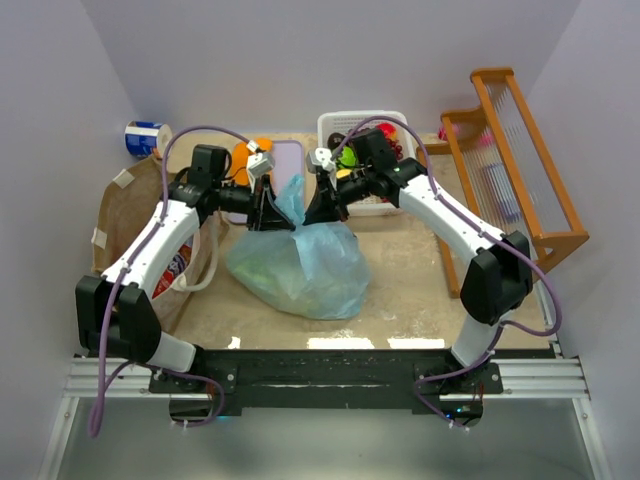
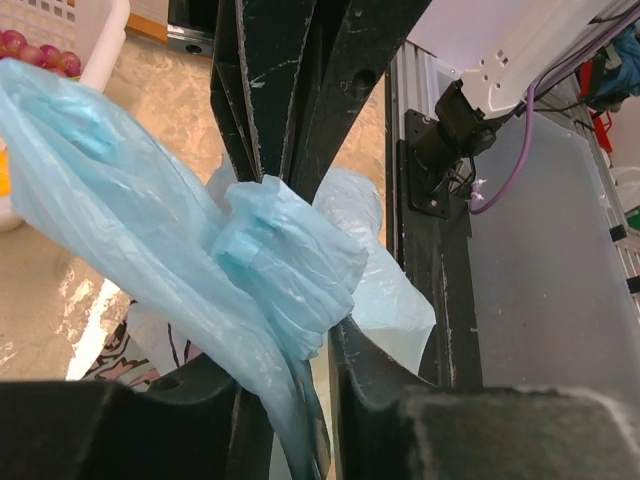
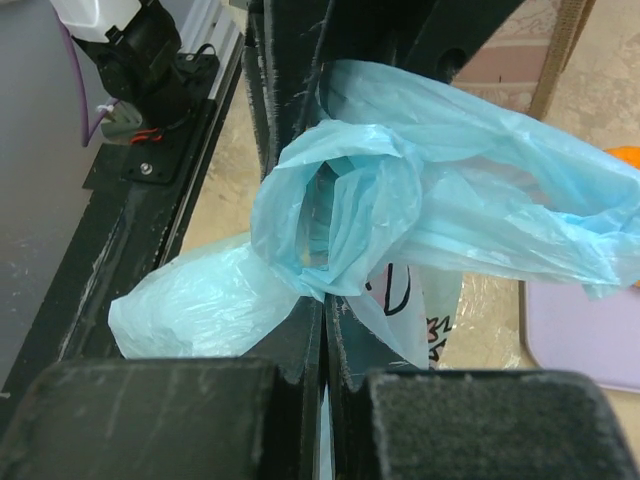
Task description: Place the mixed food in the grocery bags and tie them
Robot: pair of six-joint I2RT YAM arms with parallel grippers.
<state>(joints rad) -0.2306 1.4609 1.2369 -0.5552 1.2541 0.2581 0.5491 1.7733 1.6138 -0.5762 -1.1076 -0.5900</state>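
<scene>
the blue bag (image 1: pixel 300 265) sits mid-frame on the desk (image 1: pixel 400 290). left pincer (image 2: pixel 300 345) and right pincer (image 3: pixel 322 310) each clench its bunched top, almost touching. risk: thin plastic slipping free or tearing under a hard pull, leaving no tight knot.

Contents of blue bag (image 1: pixel 300 268) indistinct

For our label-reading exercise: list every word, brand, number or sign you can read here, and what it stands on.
None is readable.
Brown paper bag: red and blue print, too blurred.
Blue and white can: label too small.
Light-blue bag: black cartoon marks, no legible word.
</scene>
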